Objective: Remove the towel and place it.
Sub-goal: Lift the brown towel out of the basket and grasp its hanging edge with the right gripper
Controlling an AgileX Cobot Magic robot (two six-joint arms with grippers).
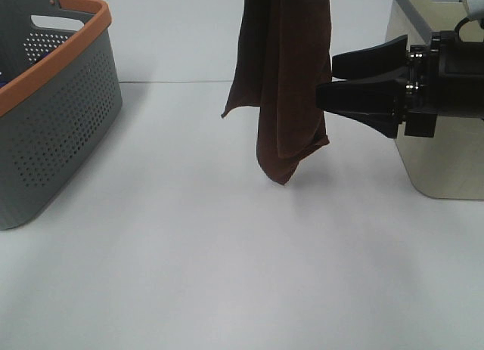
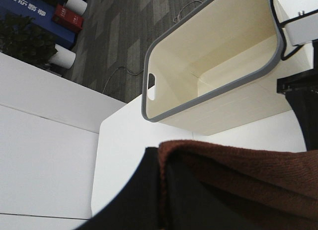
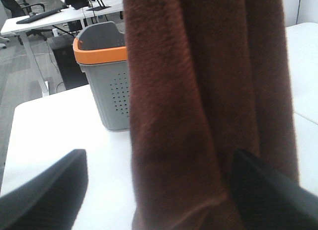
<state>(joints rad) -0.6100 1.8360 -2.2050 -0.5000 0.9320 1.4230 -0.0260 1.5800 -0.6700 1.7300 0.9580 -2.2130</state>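
Towel (image 1: 283, 78), dark brown, hanging in loose vertical folds above the white table (image 1: 227, 274), lowest corner clear of the surface. Its upper end is cut off by the top edge of the exterior high view, which hides what grips it. Only the left wrist view shows the left gripper (image 2: 161, 200), blurred, black jaws closed on a bunched fold of the cloth. Right gripper (image 1: 327, 79) reaches in level from the right, jaws spread wide. The right wrist view shows the cloth hanging between its two fingers (image 3: 44, 190); contact cannot be judged. Grey basket (image 1: 53, 116) with orange rim stands at left, cropped. Cream bin (image 1: 439, 161) stands at right, partly hidden behind the arm, its interior best visible from the left wrist view.
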